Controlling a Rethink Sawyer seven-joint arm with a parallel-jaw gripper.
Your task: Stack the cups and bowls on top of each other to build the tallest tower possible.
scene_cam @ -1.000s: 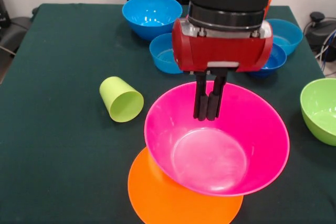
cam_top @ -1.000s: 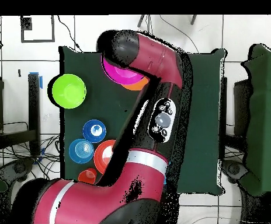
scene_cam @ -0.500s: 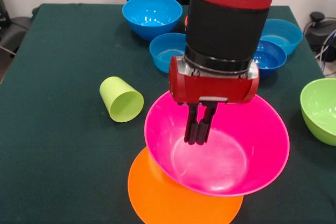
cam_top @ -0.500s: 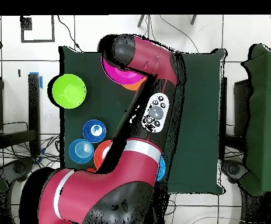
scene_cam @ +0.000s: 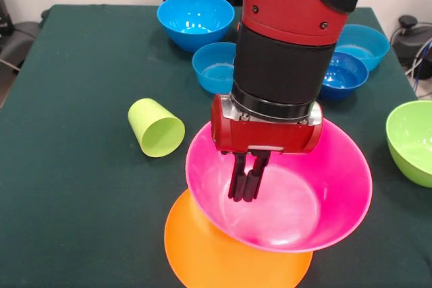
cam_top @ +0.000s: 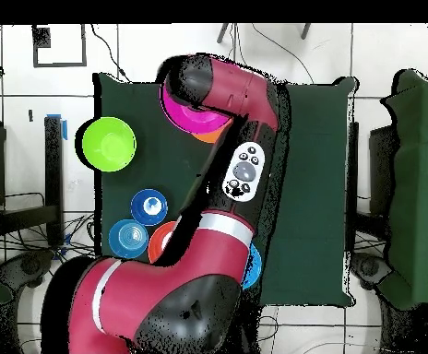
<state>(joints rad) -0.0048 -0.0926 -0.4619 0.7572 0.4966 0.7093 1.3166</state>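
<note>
Lower now, the gripper [scene_cam: 243, 197] reaches closed-jawed and empty into the pink bowl [scene_cam: 324, 200] atop the orange bowl [scene_cam: 202, 254]; the green cup [scene_cam: 155, 127] at nine o'clock remains unstacked.

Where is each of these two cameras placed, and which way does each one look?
Front view: sits across the table, facing the robot; looks at the pink bowl on the upturned orange bowl. The red arm's wrist and the hand, fingers together, show.
Overhead view: hangs above, looking straight down on the whole table; nearly the entire arm shows, hiding the hand.
Shared: the pink bowl, the lime-green bowl and blue bowls.
</note>
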